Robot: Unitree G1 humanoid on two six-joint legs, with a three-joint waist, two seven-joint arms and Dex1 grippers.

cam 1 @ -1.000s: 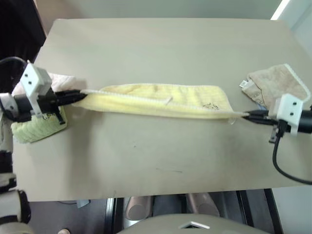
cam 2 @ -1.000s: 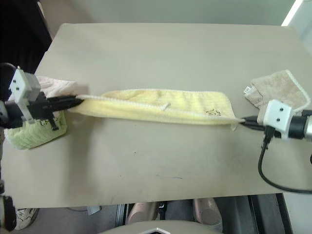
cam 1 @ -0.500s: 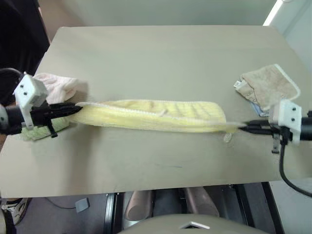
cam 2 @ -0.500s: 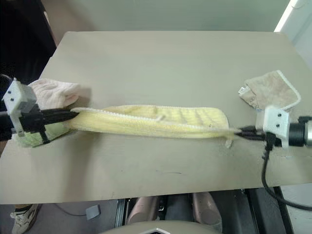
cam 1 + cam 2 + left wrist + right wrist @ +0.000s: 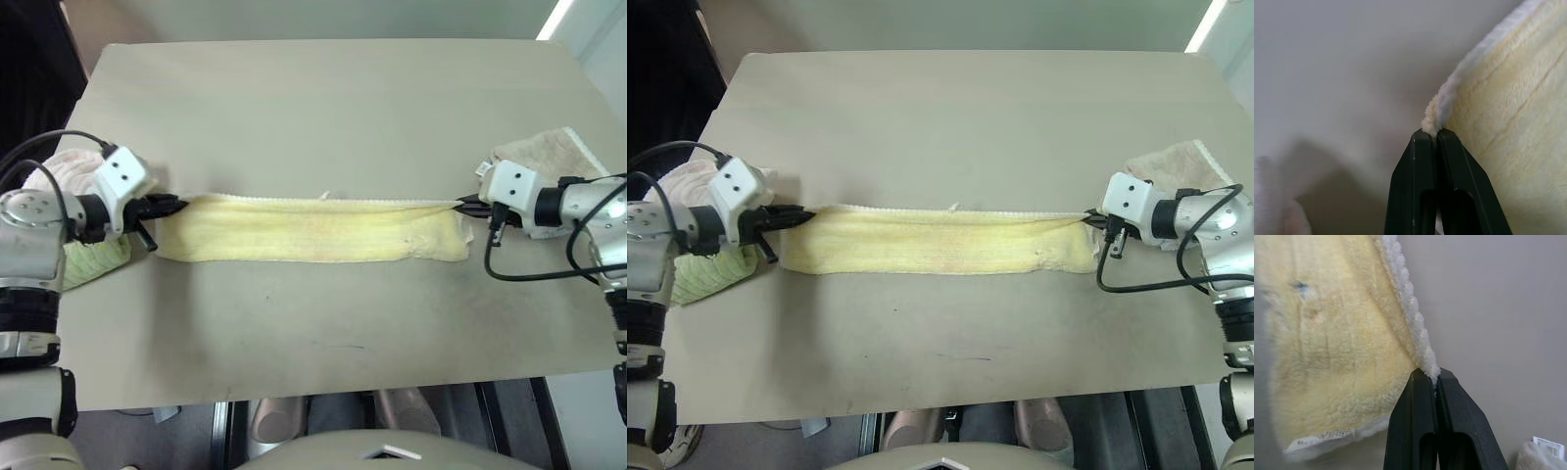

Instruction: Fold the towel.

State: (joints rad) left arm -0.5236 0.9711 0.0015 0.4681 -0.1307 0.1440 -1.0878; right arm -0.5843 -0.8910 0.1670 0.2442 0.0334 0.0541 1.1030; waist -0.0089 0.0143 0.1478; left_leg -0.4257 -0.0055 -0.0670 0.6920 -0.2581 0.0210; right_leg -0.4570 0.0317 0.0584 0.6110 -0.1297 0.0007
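The pale yellow towel (image 5: pixel 313 228) lies stretched out as a long strip across the middle of the table, its lighter hemmed edge along the far side. At its left end my left gripper (image 5: pixel 179 205) is shut on the far corner of the hem (image 5: pixel 1432 125). My right gripper (image 5: pixel 463 204) is shut on the far corner at the right end, pinching the white hem (image 5: pixel 1429 369). The strip is pulled taut between the two, with its near edge resting on the table.
The tan table (image 5: pixel 323 108) runs well beyond the towel at the back. A pink rolled towel (image 5: pixel 61 166) sits behind my left hand and a light green one (image 5: pixel 93 262) on the near side of it. A beige towel with white edging (image 5: pixel 549 152) lies behind my right hand.
Both grippers have carried the towel's corners farther onto the table and lower. The towel, hanging bunched between them before, now lies flatter and wider on the surface.
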